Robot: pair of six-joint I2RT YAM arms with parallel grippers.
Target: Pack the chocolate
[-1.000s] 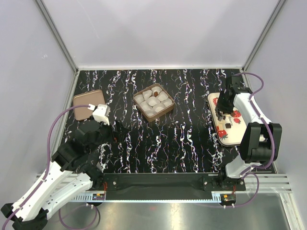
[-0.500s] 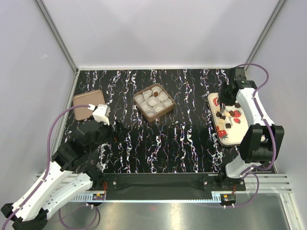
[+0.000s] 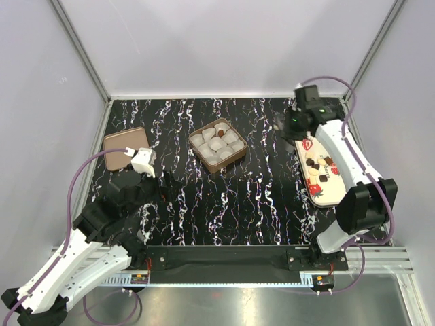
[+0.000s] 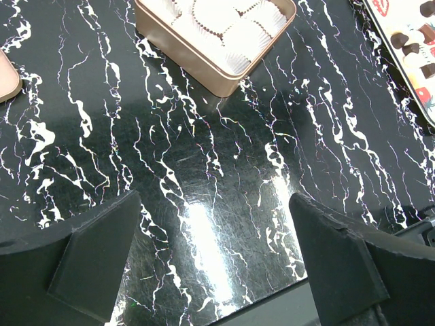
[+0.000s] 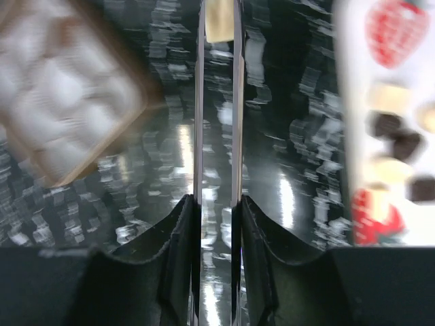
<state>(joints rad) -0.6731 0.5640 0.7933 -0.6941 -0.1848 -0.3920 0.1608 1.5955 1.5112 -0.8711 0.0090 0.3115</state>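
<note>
Fingers of the left gripper (image 4: 217,238) stand spread wide and empty at 8 o'clock on the table (image 3: 258,204), loose chocolate pieces (image 3: 315,166) lie on the strawberry-print tray (image 3: 332,195) at 3 o'clock, and farther off at 1 o'clock, between tray and cup-lined box (image 4: 187,53), the right gripper (image 5: 219,13) pinches one pale chocolate (image 5: 219,22).
</note>
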